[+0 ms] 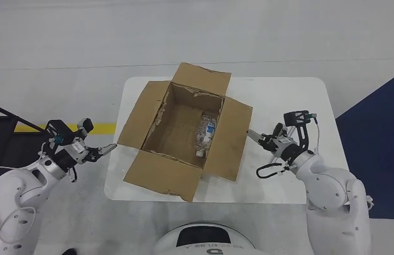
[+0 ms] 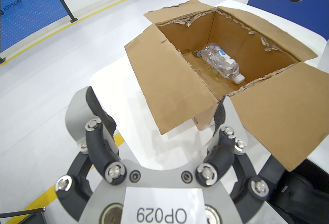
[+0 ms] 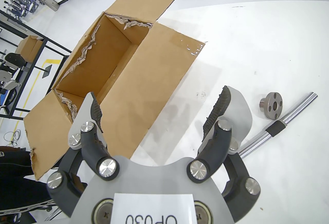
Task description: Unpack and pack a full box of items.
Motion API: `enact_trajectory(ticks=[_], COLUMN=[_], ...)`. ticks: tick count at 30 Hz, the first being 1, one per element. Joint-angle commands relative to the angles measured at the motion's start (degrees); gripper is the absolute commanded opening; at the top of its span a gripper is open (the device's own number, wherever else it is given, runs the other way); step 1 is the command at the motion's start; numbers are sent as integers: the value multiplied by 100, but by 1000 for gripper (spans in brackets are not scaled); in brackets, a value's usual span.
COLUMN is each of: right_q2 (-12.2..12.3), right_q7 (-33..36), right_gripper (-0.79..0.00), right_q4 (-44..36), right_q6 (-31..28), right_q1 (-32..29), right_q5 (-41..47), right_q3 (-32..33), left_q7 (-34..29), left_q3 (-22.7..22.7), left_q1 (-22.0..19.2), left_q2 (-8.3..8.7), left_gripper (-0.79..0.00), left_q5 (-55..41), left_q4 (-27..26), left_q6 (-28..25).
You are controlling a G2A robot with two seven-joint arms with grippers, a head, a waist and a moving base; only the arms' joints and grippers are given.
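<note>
An open cardboard box stands mid-table with all its flaps spread out. Inside lies a clear plastic bottle on its side, its white cap toward the front; small items are partly hidden under it. My left gripper hovers open off the table's left edge, facing the box's left flap. Beside the box's right flap my right gripper stands open over the table with nothing between its fingers. A metal flange and a chrome rod with a black band lie on the table just past it.
The white table has bare surface at its back right. A blue partition stands off the right side, and a black frame off the left. The box's front flap reaches the table's front edge.
</note>
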Motion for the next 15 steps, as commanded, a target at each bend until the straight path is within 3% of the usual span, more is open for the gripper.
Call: enact_trajectory(ticks=[1, 5, 10, 15], right_q2=[0, 3, 16, -67], right_q7=[0, 18, 536, 822], right_gripper=[0, 0, 0, 0], right_q4=[-1, 42, -22, 358], right_q6=[-1, -25, -303, 30], right_q1=[0, 47, 846, 1718], right_q5=[-1, -89, -1098, -1782], right_q3=[-3, -159, -1621, -3041], left_q7=[0, 0, 0, 0], left_q3=[0, 0, 0, 0], left_q1=[0, 0, 0, 0], left_q2=[0, 0, 0, 0], left_gripper=[0, 0, 0, 0], left_q5=[0, 0, 0, 0], left_q4=[0, 0, 0, 0], left_q6=[0, 0, 0, 0])
